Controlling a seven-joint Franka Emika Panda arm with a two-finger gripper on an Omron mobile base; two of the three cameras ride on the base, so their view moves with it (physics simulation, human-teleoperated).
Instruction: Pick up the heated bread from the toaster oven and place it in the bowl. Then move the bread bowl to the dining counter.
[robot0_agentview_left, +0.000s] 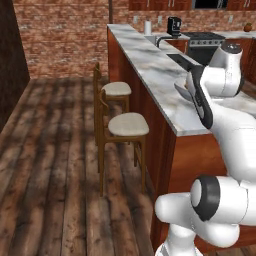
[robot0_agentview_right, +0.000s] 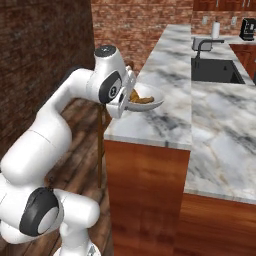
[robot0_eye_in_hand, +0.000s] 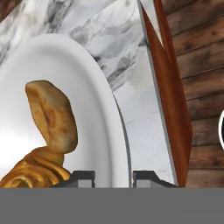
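Bread (robot0_eye_in_hand: 48, 131) lies in the bowl (robot0_agentview_right: 152, 102), whose rim is pinched between the narrow jaws of the gripper (robot0_eye_in_hand: 113, 177) just above the counter (robot0_agentview_right: 170, 90) corner. The bowl is best lowered level before release, well inside the edge.
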